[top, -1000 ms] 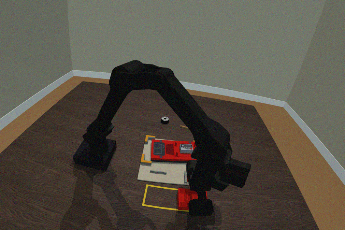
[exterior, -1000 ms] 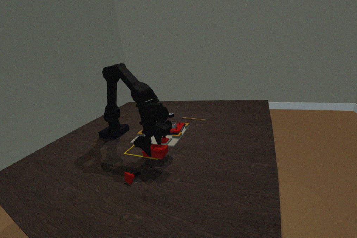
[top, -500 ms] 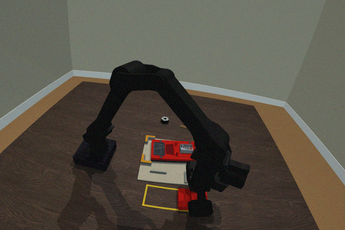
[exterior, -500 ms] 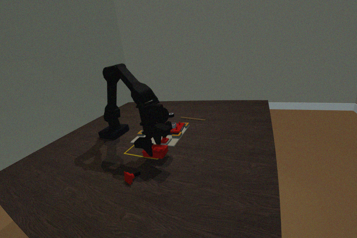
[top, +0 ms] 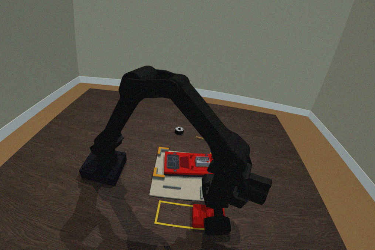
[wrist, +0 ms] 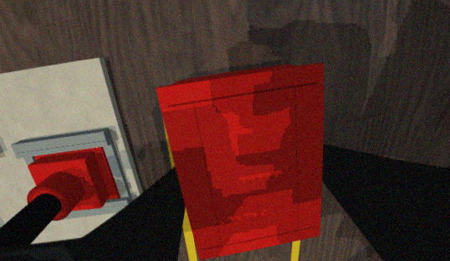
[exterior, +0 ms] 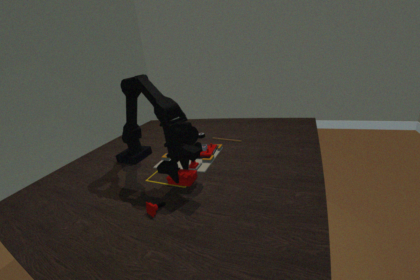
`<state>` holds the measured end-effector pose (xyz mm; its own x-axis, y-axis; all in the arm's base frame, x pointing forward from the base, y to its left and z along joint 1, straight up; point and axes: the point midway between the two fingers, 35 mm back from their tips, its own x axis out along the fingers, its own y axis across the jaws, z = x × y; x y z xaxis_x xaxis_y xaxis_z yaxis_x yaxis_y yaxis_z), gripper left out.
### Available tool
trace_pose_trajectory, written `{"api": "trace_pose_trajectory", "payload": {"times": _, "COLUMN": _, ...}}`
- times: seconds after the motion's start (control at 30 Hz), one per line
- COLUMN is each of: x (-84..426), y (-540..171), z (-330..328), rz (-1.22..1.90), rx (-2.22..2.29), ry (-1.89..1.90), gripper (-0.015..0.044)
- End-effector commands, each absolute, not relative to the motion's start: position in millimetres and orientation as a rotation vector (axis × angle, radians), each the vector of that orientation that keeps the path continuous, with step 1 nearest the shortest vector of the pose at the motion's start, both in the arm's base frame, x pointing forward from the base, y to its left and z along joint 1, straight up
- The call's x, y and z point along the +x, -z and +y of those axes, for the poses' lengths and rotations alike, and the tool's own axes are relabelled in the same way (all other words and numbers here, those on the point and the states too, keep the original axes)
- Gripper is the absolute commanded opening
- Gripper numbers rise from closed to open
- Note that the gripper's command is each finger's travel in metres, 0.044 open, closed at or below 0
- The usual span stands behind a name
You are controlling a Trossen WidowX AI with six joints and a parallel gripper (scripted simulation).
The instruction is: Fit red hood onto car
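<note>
The red hood (top: pixel 198 217) (exterior: pixel 188 178) (wrist: pixel 252 147) lies on the table at the right end of the yellow outline, its flat roof up in the wrist view. My gripper (top: pixel 217 214) (exterior: pixel 181 175) (wrist: pixel 247 162) is shut on the hood, one finger against each long side. The red chassis (top: pixel 187 170) (exterior: pixel 203 154) sits in the jig, with the grey engine block (top: pixel 202 160) (exterior: pixel 204 148) on its deck. Two pegs show left of the engine in the top view; the arm covers the chassis's right end. The hood's corner holes cannot be made out.
The pale jig board (top: pixel 158 188) (wrist: pixel 54 92) has orange corner stops. A red part with a black stem (exterior: pixel 193 165) (wrist: pixel 63 176) stands in a grey holder on it. Another red part (exterior: pixel 151 209) lies nearer. A wheel (top: pixel 179 130) (exterior: pixel 201 135) and thin rod (exterior: pixel 227 139) lie beyond.
</note>
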<state>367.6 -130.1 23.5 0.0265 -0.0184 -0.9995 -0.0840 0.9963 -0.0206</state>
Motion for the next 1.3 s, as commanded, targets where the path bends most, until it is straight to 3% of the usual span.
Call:
{"api": "trace_pose_trajectory", "payload": {"times": 0.0, "x": 369, "y": -34, "z": -131, "rz": 1.535, "rx": -0.084, "ry": -0.048, "gripper": 0.0012}}
{"api": "trace_pose_trajectory", "payload": {"times": 1.03, "x": 366, "y": -112, "z": -128, "rz": 1.541, "rx": -0.083, "ry": -0.051, "gripper": 0.0000}}
{"api": "trace_pose_trajectory", "payload": {"times": 1.27, "x": 370, "y": -113, "z": -95, "rz": 1.539, "rx": -0.088, "ry": -0.059, "gripper": 0.0000}}
